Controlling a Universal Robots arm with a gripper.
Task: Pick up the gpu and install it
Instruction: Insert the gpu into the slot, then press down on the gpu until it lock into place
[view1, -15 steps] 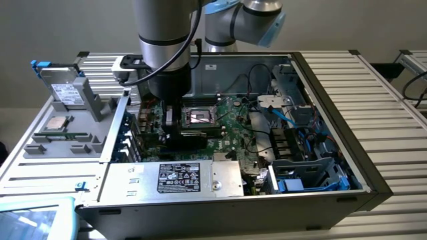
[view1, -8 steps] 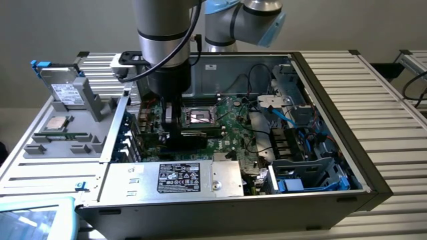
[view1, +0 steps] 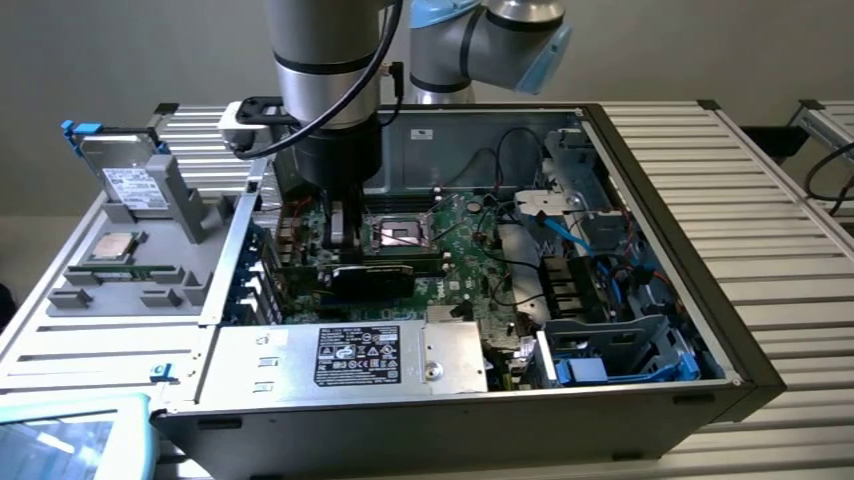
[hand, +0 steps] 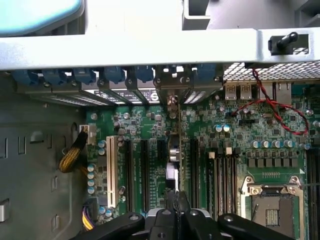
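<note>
**Ana:** Black gripper (hand: 172, 220) linkage sits closest to the wrist camera, with the gpu (hand: 174, 150) seen edge-on running away from it between the long black slots of the motherboard (hand: 210, 135).

**Ben:** Is it clamped on the card?

**Ana:** Its fingers are drawn together on the thin edge of the gpu, so yes, it grips it. The card stands upright over the board, its far end reaching the metal bracket row at the case's rear wall (hand: 150, 50). I cannot tell whether it is seated in a slot.

**Ben:** And from outside?

**Ana:** In the exterior view the arm (view1: 327, 90) reaches straight down into the open computer case (view1: 667, 260), toward the exterior view's left of the CPU socket (view1: 400, 235). A silver hard drive (view1: 134, 185) stands in a grey tray (view1: 120, 290) beside the case, on the slatted bench (view1: 747, 160).
</note>
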